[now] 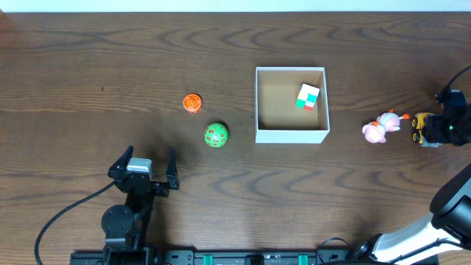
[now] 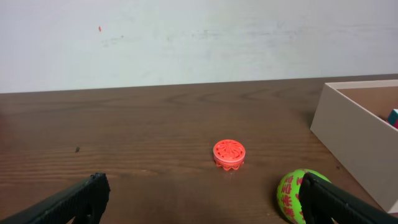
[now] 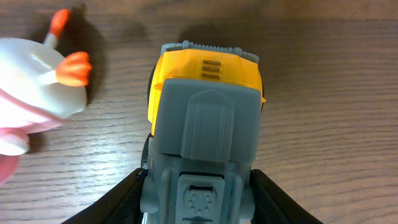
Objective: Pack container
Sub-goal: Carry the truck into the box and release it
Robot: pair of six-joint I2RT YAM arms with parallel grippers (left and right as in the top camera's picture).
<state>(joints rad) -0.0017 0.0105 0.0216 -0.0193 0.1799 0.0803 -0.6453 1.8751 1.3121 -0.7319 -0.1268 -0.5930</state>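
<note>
The container [image 1: 291,135], a square white-walled box with a brown inside, sits right of centre and holds a white cube with coloured patches [image 1: 308,97]. Its wall shows at the right of the left wrist view [image 2: 360,143]. My right gripper [image 1: 445,130] is at the far right, its fingers [image 3: 199,190] pressed on both sides of a yellow and grey toy truck [image 3: 205,93] resting on the table. My left gripper [image 1: 143,168] is open and empty near the front left [image 2: 199,193].
An orange ridged disc [image 1: 192,103] [image 2: 229,154] and a green ball with red marks [image 1: 216,134] [image 2: 291,194] lie left of the container. A pink and white duck toy [image 1: 381,127] [image 3: 31,81] lies just left of the truck.
</note>
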